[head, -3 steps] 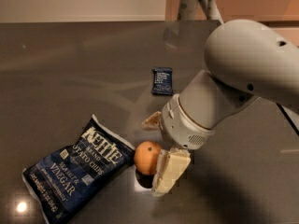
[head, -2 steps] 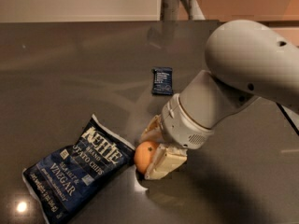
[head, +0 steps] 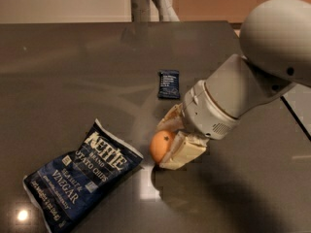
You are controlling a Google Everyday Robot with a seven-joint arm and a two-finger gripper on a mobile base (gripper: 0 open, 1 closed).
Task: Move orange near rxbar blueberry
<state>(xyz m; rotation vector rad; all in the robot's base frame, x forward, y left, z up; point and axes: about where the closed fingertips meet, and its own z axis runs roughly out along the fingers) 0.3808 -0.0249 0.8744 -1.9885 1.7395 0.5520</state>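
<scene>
The orange [head: 161,145] is a small round fruit with a dark stem dot, low over the dark table just right of the chips bag. My gripper [head: 171,140] reaches in from the right and its pale fingers [head: 182,152] are closed on either side of the orange. The rxbar blueberry [head: 168,84], a small flat navy wrapper, lies on the table behind the orange, a short way off toward the far side. The white arm [head: 243,91] covers the table's right part.
A large crinkled blue Kettle chips bag [head: 80,175] lies front left, its right corner close to the orange. The dark table [head: 73,72] stretches to the back, where part of another robot arm is moving. The table's right edge [head: 291,115] runs behind the arm.
The fingers have closed around the orange, and orange and gripper have shifted slightly toward the rxbar. The chips bag and the bar have not moved.
</scene>
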